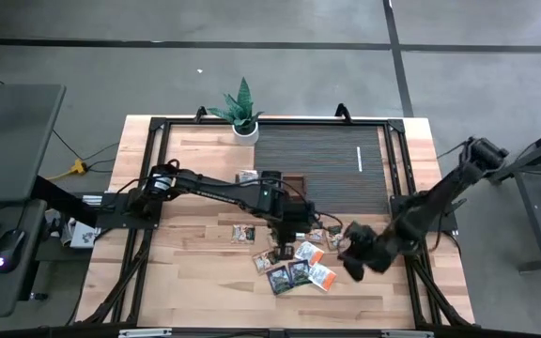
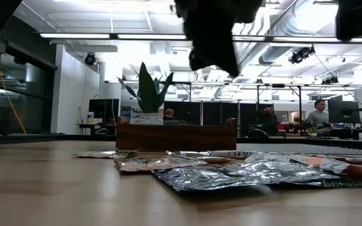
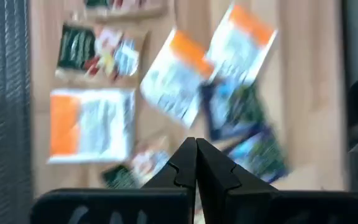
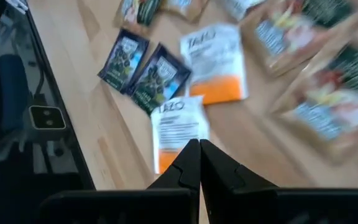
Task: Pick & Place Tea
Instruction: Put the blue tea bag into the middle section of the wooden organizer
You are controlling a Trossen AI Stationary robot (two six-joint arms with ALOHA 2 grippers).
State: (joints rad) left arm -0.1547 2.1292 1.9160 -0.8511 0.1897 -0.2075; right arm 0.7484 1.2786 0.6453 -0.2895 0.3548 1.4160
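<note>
Two dark arms work over one wooden table (image 1: 186, 282). About a dozen tea sachets (image 1: 299, 272) lie scattered flat near the table's middle, a little toward the 6 o'clock edge; an exact count is not possible, since the arms cover several of them. Some are white with an orange band, some dark blue-green with a light label, some tan with pictures, all flat squares. In the low view their foil sides look crinkled and shiny.

The left gripper (image 1: 284, 246) hangs over the middle of the scatter. In its wrist view the fingers (image 3: 185, 163) are pressed tight together with nothing between them, the sachets blurred beyond. The right gripper (image 1: 355, 261) sits at 3 o'clock of the scatter, just beside it. Its jaws are also fully closed and empty, above a white-and-orange sachet (image 4: 178, 127).

One brown wooden tray (image 2: 176, 136) stands at 12 o'clock of the sachets, mostly hidden under the left arm in the high view. Its compartments cannot be made out. One ribbed dark mat (image 1: 322, 174) lies behind it, and one spiky green plant (image 1: 240, 105) in a white pot stands at the table's far edge.
</note>
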